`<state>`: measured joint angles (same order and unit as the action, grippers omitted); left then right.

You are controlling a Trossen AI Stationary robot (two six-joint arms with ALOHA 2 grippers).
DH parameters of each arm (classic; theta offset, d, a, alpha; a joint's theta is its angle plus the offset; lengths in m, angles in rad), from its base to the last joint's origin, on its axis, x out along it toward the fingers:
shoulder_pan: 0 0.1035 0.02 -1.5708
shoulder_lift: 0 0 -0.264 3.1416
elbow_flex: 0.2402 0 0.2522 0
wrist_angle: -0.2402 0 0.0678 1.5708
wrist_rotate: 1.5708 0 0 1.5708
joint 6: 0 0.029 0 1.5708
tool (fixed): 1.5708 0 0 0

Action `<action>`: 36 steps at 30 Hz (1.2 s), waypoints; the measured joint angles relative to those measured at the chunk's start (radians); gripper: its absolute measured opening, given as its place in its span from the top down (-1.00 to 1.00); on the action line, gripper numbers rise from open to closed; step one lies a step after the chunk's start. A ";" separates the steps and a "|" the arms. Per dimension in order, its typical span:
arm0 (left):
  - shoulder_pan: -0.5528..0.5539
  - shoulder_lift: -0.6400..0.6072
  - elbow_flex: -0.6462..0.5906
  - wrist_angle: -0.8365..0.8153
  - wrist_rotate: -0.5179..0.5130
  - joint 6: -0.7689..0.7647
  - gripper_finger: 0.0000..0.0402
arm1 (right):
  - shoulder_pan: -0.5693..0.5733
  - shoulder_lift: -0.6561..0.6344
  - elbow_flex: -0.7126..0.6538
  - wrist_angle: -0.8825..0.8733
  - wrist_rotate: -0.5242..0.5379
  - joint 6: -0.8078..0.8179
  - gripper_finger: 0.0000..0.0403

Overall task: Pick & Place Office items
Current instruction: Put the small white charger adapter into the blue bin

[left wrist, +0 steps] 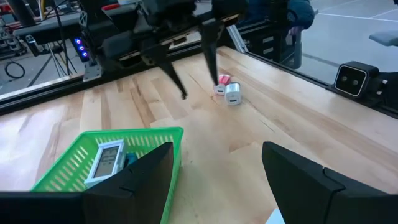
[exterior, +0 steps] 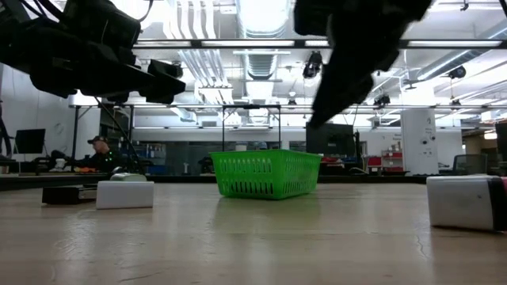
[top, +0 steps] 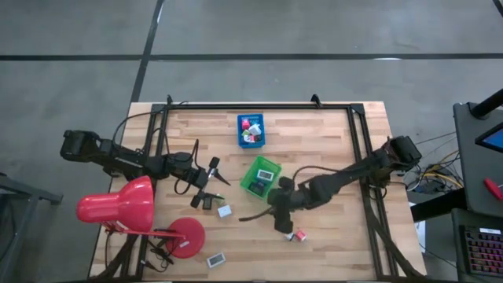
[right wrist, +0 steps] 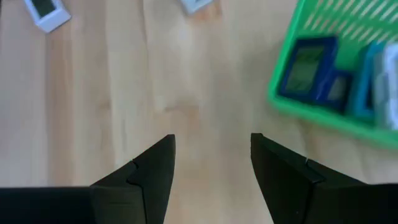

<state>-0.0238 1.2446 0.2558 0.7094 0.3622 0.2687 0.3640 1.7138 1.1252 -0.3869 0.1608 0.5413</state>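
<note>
Both pincers empty, left pincer (top: 211, 182) and right pincer (top: 281, 222) agape; green tray (top: 260, 176) contents blurred.

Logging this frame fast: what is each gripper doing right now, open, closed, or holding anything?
Left gripper: open, empty, above the table beside the green tray.
Right gripper: open, empty, over bare wood near the same tray.

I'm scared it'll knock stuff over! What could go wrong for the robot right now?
1. The right gripper, open and empty, hangs close to the green tray; a low swing might shove it.
2. The small pink and white piece lies just beside that gripper and could get nudged away.
3. The left gripper, also open, works near the red lamp; its arm might bump it.
</note>
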 joint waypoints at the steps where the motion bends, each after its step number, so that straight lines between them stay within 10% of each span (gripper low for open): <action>1: 0.000 0.000 0.000 0.000 0.000 0.004 -0.25 | 0.012 0.000 0.000 -0.007 0.002 0.023 0.00; 36: 0.000 0.000 0.000 -0.007 0.003 0.015 -0.25 | 0.209 -0.002 0.033 -0.140 -0.066 0.479 -0.24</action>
<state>-0.0238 1.2446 0.2558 0.7021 0.3656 0.2841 0.5726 1.7119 1.1584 -0.5274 0.0949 1.0207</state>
